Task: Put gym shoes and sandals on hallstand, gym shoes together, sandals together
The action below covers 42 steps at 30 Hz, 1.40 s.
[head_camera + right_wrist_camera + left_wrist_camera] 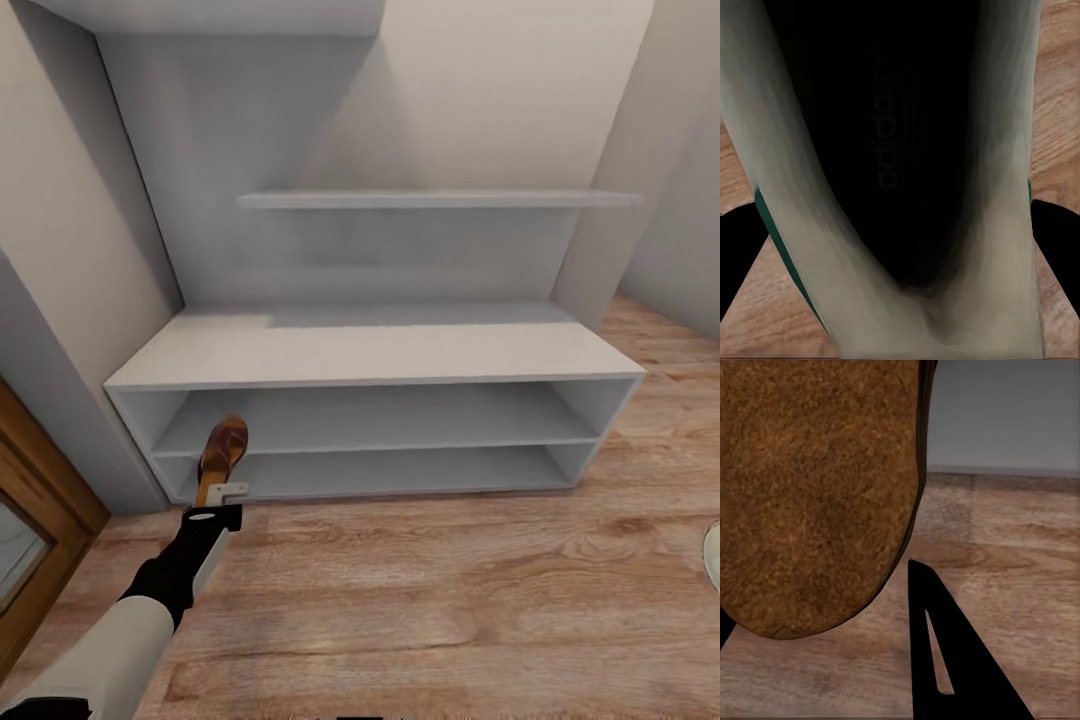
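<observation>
My left gripper (222,492) is out at about ten o'clock from me, and it has a sandal (222,452) pinched by one end, jaws closed tight on it. The free end rides up in front of the hallstand (380,352), level with the left end of its lower shelves. I cannot tell whether it is inside the opening or just short of it. Through the left wrist camera the tan suede footbed (817,487) looms close, with one dark finger (952,660) beside it and the corridor floor (1020,555) beyond.

Over on the right wrist camera I am staring straight down into a gym shoe (900,150), dark lining and faint lettering inside, cream wall and a green edge outside. The right gripper (900,240) has black fingers (1057,240) on either side of the shoe, so I judge it clamped on the shoe. The rack is bare so far: nothing on the bench top or shelves.

Handling, as I read it: the sandal is light, flat and fairly stiff in the sole, so an end pinch holds, though it could swing or twist if I move sharply. The sneaker is bulkier with a soft collar that gives under the jaws; gripping across the heel or side wall seems best. Neither is fragile. The suede should grip well.
</observation>
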{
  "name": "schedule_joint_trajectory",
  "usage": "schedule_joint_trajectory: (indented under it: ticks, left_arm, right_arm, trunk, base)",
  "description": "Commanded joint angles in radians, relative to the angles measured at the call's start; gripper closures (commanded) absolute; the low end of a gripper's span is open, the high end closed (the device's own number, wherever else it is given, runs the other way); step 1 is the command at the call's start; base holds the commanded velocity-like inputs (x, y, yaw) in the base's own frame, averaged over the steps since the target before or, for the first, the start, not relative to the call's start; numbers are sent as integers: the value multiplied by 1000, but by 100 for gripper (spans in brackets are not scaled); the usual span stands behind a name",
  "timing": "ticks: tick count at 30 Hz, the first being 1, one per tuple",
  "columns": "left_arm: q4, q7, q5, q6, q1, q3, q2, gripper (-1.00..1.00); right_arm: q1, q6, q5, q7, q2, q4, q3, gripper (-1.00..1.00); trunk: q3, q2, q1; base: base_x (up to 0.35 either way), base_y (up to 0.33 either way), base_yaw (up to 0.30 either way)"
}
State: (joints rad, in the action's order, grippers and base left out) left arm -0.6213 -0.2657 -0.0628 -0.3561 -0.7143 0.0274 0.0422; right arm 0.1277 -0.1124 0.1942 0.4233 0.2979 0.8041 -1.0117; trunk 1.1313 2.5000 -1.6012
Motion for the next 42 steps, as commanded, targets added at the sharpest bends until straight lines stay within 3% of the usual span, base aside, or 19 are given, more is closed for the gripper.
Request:
schedule_joint_trajectory:
  ticks: [1,4,20,42]
  left_arm:
    - [-2,-6,-5,-5,0,3,1,100]
    - [-2,-6,-5,-5,0,3,1,100]
    - [-3,-10,-2,-7,-6,5,-3,100]
    - [-3,-12,-2,-6,-7,6,-5,100]
  right_arm:
    - [2,-6,10,6,0,0,-5,100]
    - [2,-6,10,6,0,0,-5,100]
    - [1,-12,11,6,0,0,-5,100]
    - [2,-10,11,6,0,-1,-5,100]
  trunk:
    - [6,1,0]
    - [17,1,-1]
    - [19,1,-1]
    - [19,1,-1]
  base:
    - [0,0,0]
    - [0,0,0]
    - [9,0,0]
    - [286,-26,0]
